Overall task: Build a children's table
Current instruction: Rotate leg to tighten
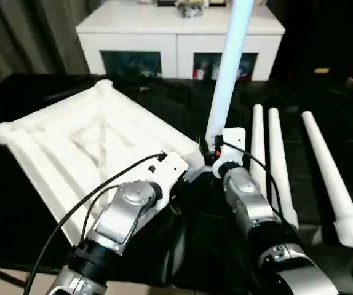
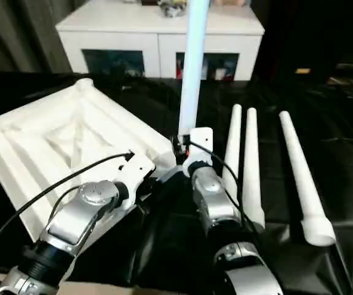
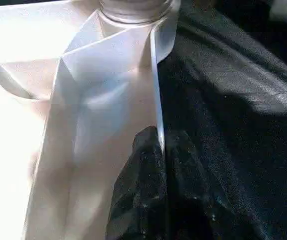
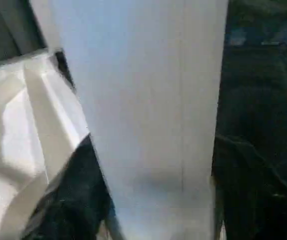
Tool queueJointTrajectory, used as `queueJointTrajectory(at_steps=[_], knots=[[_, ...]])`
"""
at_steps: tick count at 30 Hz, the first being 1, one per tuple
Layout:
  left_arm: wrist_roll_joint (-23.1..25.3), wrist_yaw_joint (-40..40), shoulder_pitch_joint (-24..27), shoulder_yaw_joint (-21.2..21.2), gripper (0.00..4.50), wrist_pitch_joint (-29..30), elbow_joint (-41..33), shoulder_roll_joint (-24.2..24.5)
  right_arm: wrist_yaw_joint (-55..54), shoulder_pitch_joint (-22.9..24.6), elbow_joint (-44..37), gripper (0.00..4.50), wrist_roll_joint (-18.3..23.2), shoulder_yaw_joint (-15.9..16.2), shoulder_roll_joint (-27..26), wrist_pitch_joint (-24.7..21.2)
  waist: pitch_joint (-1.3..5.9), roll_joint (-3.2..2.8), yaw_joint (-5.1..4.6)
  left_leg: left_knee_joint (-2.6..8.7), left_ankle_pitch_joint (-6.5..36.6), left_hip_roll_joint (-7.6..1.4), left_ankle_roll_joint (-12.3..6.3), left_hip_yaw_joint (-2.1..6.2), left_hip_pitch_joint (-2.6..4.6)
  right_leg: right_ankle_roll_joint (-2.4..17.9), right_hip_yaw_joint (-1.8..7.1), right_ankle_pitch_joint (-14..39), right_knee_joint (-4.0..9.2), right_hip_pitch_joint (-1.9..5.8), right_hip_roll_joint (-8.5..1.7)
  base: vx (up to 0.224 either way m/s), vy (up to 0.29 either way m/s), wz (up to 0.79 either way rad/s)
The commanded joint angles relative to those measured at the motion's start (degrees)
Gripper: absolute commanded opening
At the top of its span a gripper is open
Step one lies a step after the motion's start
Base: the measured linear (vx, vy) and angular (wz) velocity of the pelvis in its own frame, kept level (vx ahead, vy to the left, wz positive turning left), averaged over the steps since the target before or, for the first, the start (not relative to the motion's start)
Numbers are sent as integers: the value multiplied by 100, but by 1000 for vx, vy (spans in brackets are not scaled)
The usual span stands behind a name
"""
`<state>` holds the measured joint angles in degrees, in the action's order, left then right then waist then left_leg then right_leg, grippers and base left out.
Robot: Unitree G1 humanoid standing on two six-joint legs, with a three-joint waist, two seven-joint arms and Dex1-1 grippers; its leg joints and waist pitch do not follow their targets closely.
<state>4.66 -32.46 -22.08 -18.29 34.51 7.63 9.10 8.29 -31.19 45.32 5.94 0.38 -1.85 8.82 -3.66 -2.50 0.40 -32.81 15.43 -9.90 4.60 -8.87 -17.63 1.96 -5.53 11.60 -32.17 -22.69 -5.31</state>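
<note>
Upright leg rises directly ahead of the right gripper, whose finger state cannot be told, its long axis vertical in the corner socket; the left gripper pinches the tabletop rim.

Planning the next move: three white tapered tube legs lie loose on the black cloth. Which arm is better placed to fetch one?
Right, probably. Its right gripper sits beside the three loose legs, while the left gripper pinches the white ribbed plastic tabletop's edge, steadying it.

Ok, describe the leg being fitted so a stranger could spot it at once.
Find the upturned tabletop on the black cloth. At its near right corner one leg stands upright by the right gripper. The other three legs lie flat to its right.
</note>
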Motion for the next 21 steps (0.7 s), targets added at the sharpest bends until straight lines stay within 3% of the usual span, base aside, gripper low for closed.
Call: queueJointTrajectory(at_steps=[1, 2, 3, 4, 5, 6, 8, 9, 12, 13, 15, 18, 21], knots=[[-22, -93, -129, 37, 0, -318, -119, 127, 271, 186, -75, 322, 64, 74, 18, -261, 312, 23, 25, 475, 930, -292, -298, 59, -101, 845, 336, 1674, 399, 217, -368, 0, 0, 0], [-36, -135, -127, 34, 0, -343, -130, 172, 366, 231, -217, 344, 83, 79, 44, -272, 330, 24, 30, 463, 741, -292, -362, 48, -116, 955, 332, 1363, 355, 223, -345, 0, 0, 0], [-48, -187, -126, 27, 0, -379, -137, 216, 486, 283, -364, 349, 111, 97, 75, -292, 274, 21, 19, 483, 1281, -275, -471, -19, -134, 1077, 314, 1793, 423, 152, -309, 0, 0, 0], [-75, -251, -122, 28, 0, -399, -146, 258, 638, 351, -538, 352, 143, 138, 114, -327, 276, 18, 5, 483, 1514, -270, -419, -22, -122, 1036, 317, 2093, 443, 130, -306, 0, 0, 0], [-97, -309, -117, 36, 0, -404, -152, 301, 779, 434, -750, 360, 160, 189, 170, -380, 325, 33, -3, 480, 1468, -259, -367, -4, -174, 971, 327, 2107, 433, 180, -322, 0, 0, 0], [-108, -406, -116, 28, 0, -466, -145, 378, 977, 555, -1051, 360, 187, 268, 257, -476, 347, 38, 31, 471, 1260, -253, -387, -4, -181, 940, 329, 1870, 414, 214, -306, 67, -22, 6], [-110, -553, -115, -5, 0, -608, -122, 487, 1210, 698, -1391, 392, 215, 375, 377, -603, 415, 19, 44, 375, 284, -252, -627, -37, -208, 1268, 331, 546, 254, 220, -279, 65, -20, 9], [-130, -648, -113, -14, 0, -715, -108, 557, 1322, 801, -1630, 392, 252, 411, 460, -716, 435, 32, 36, 320, -156, -230, -799, -41, -280, 1422, 326, -7, 171, 257, -277, 60, -12, 4], [-227, -989, -140, -40, 0, -951, -51, 776, 1570, 1061, -2245, 427, 234, 481, 774, -1020, 469, 28, 82, 238, -644, -210, -1096, -57, -265, 1580, 329, -613, 85, 253, -269, 36, -3, 0], [-260, -1140, -135, -67, 0, -1036, -58, 862, 1685, 1135, -2414, 433, 235, 510, 882, -1086, 513, 32, 91, 194, -939, -202, -1256, -51, -287, 1628, 324, -899, 25, 267, -271, 0, 0, 0], [-312, -1421, -109, -131, 0, -1254, -90, 1036, 1896, 1291, -2787, 433, 276, 533, 1056, -1283, 497, 13, 144, 156, -1114, -223, -1521, -55, -291, 1653, 308, -909, 16, 216, -261, 0, 0, 0], [-353, -1710, -75, -190, 0, -1328, -138, 1221, 2163, 1429, -3142, 433, 375, 560, 1254, -1472, 451, 5, 169, 177, -672, -261, -1393, -63, -285, 1616, 302, -180, 68, 203, -266, 0, 0, 0], [-332, -1897, -77, -216, 0, -1380, -102, 1405, 2471, 1522, -3431, 433, 457, 602, 1474, -1624, 393, -5, 178, 239, 105, -295, -947, -83, -249, 1472, 318, 606, 154, 174, -259, 0, 0, 0]])
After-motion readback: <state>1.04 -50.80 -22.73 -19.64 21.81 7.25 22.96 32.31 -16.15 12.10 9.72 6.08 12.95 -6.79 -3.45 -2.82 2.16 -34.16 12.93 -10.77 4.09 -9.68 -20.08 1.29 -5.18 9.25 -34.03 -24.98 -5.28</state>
